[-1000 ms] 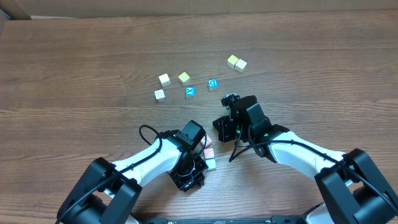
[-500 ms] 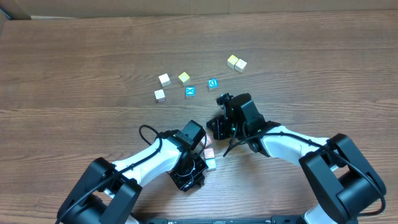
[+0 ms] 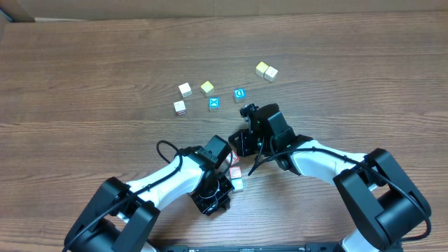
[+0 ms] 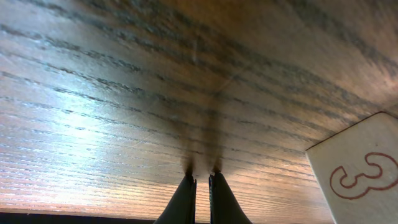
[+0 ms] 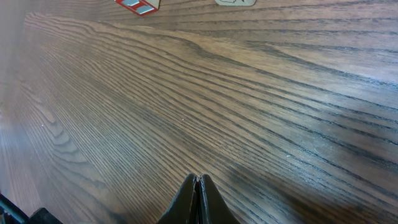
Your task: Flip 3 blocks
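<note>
Brown wooden desk (image 3: pixel 84 63) bare on left and far side. Blue X cube (image 3: pixel 213 103) and blue D cube (image 3: pixel 239 94) stand beyond the arms. Cream wooden cube with red 3 (image 4: pixel 364 180) sits just beside left claw (image 4: pixel 202 178); right claw (image 5: pixel 198 180) faces open wood.

2 arms folded inward, left arm (image 3: pixel 164 178) and right arm (image 3: pixel 329 162) with wrists close together, left gripper (image 4: pixel 202 179) closed to a thin slit, nothing between its fingers, right gripper (image 5: pixel 198 181) pressed tip to tip, empty
</note>
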